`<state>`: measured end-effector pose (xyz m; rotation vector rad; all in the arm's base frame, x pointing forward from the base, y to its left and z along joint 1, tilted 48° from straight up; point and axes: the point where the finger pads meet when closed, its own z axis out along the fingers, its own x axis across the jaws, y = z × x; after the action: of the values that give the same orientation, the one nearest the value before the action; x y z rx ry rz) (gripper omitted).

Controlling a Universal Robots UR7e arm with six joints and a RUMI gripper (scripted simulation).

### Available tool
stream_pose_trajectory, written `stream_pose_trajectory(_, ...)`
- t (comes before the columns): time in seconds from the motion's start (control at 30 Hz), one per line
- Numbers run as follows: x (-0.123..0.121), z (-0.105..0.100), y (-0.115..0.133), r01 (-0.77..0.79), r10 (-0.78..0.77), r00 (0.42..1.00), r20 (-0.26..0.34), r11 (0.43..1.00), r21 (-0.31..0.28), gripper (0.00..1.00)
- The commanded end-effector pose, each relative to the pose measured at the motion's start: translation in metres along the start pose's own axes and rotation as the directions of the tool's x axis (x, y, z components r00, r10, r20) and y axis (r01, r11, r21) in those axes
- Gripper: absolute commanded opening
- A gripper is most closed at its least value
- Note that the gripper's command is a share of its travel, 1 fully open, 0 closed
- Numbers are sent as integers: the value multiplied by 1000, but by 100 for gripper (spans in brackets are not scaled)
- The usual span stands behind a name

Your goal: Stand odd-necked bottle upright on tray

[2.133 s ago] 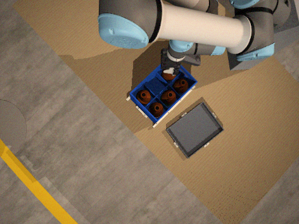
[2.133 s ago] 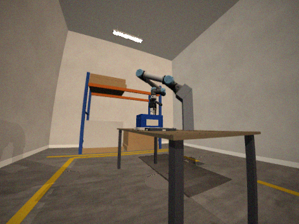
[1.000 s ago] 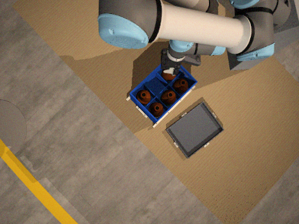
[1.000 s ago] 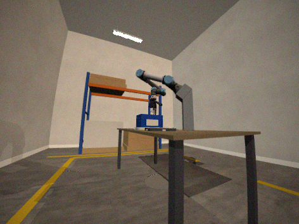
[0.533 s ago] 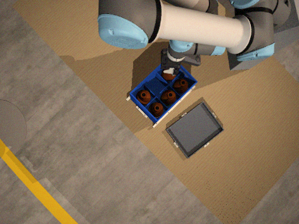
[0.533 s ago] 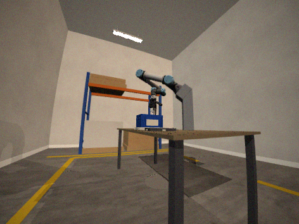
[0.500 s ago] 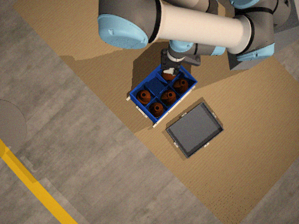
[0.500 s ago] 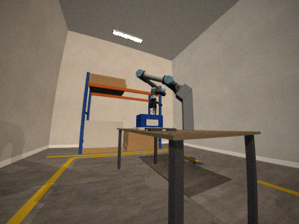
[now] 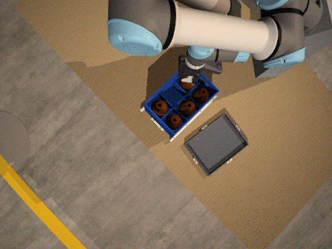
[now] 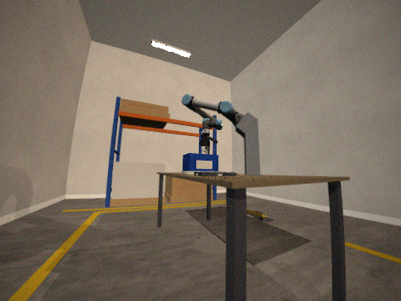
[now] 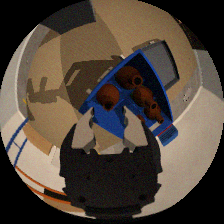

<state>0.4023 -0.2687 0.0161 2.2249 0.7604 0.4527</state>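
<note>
A blue crate (image 9: 178, 105) stands on the wooden table and holds five brown bottles. Four of them are in plain top view, such as those at the left (image 9: 160, 105) and the right (image 9: 201, 94). The fifth bottle (image 9: 186, 84) stands in the far corner cell, partly hidden by my gripper (image 9: 188, 79). The gripper hangs above that bottle, clear of the crate's rim, as the side view shows (image 10: 205, 148). In the wrist view the fingers stand apart with nothing between them, and the bottle (image 11: 107, 95) lies just beyond the tips. The grey tray (image 9: 216, 143) is empty.
The tray lies close beside the crate's near-right side. One crate cell (image 9: 174, 93) next to the gripper is empty. The arm's base column (image 10: 251, 144) stands at the table's far side. A shelf rack (image 10: 140, 144) stands behind the table.
</note>
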Motion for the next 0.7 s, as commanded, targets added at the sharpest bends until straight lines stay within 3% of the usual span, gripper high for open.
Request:
stream_pose_trajectory(0.0, 0, 6, 0, 0, 0, 1000, 0, 1000, -1, 38)
stream_pose_trajectory(0.67, 0, 24, 0, 0, 0, 1000, 0, 1000, -1, 38)
